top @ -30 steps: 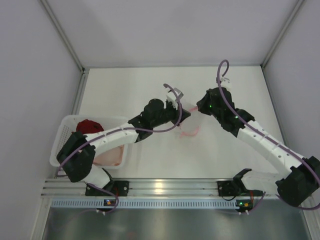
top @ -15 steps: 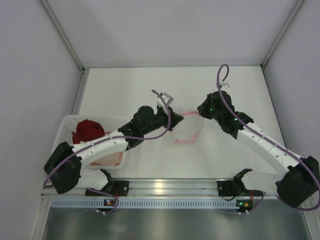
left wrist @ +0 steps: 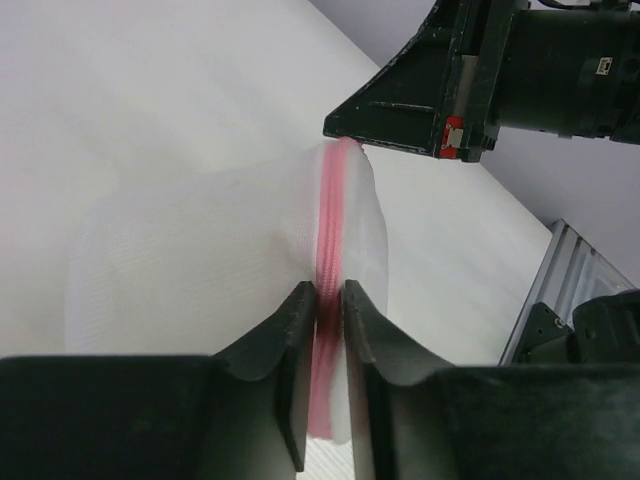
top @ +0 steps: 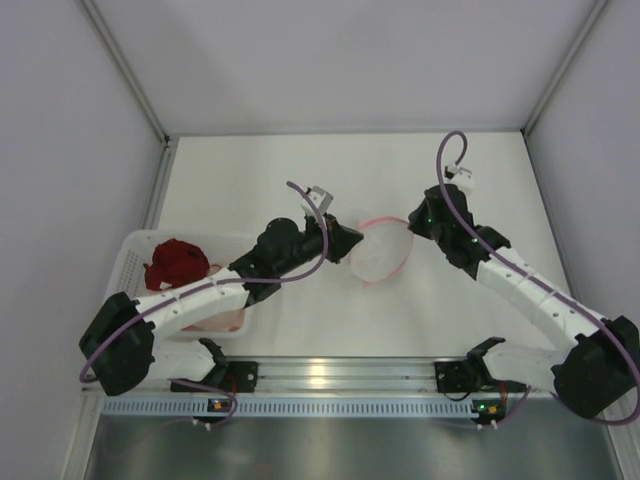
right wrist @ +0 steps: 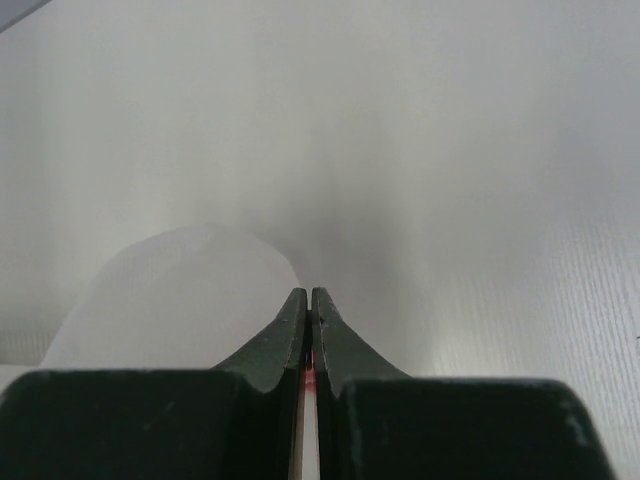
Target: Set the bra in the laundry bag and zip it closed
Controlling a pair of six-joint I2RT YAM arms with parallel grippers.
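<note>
The laundry bag, white mesh with a pink zip rim, hangs stretched between both grippers at mid table. My left gripper is slightly open around its left edge. In the left wrist view the jaws stand slightly apart around the pink zip rim, with the mesh spreading to the left. My right gripper is shut on the bag's right edge. In the right wrist view a thin pink strip shows between the shut fingers and the mesh lies at the left. The pale pink bra lies in the basket, partly under my left arm.
A white perforated basket stands at the near left and also holds a dark red bra. The table has walls at the back and on both sides. A metal rail with the arm bases runs along the near edge.
My left gripper has drawn back to the left and nearer with the bag's edge. The bag has spread into a rounded shape between the grippers. My right gripper shifted slightly right.
</note>
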